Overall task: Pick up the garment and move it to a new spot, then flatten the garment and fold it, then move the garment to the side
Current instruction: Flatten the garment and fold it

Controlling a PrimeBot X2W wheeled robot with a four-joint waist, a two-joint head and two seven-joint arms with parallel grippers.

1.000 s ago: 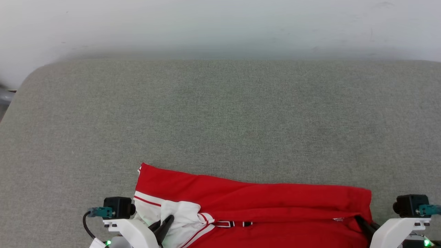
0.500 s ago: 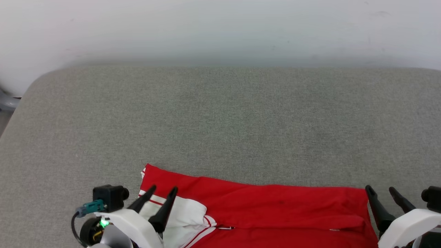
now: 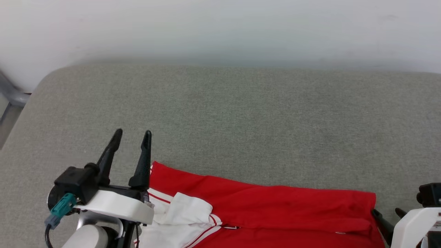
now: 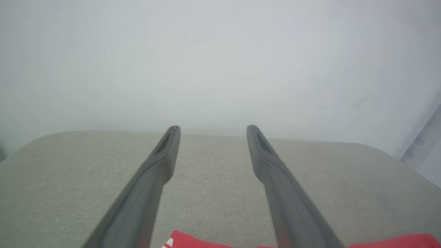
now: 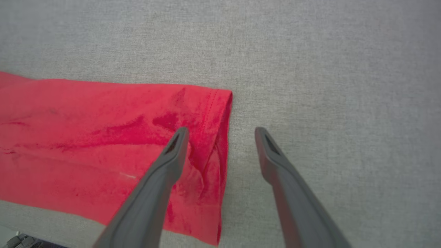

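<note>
The garment (image 3: 268, 206) lies folded along the near edge of the grey padded surface (image 3: 220, 113), red with a white sleeve (image 3: 187, 210) at its left end. My left gripper (image 3: 133, 133) is open and empty, raised beside the garment's left far corner. In the left wrist view that gripper (image 4: 212, 129) points over the bare surface, with a strip of the garment (image 4: 193, 241) below it. My right gripper (image 3: 386, 213) is open at the garment's right end. In the right wrist view it (image 5: 221, 131) hangs over the garment's (image 5: 103, 137) hemmed right edge and holds nothing.
A white wall (image 3: 220, 27) rises behind the padded surface. The surface's rounded left corner (image 3: 51, 74) drops off toward a grey metal leg (image 3: 12, 94). Bare grey cloth stretches beyond the garment and to its right (image 5: 327, 103).
Both grippers were shut on the garment's ends and have opened and let go. The left gripper has risen and moved away from the sleeve. The head camera has shifted a little.
</note>
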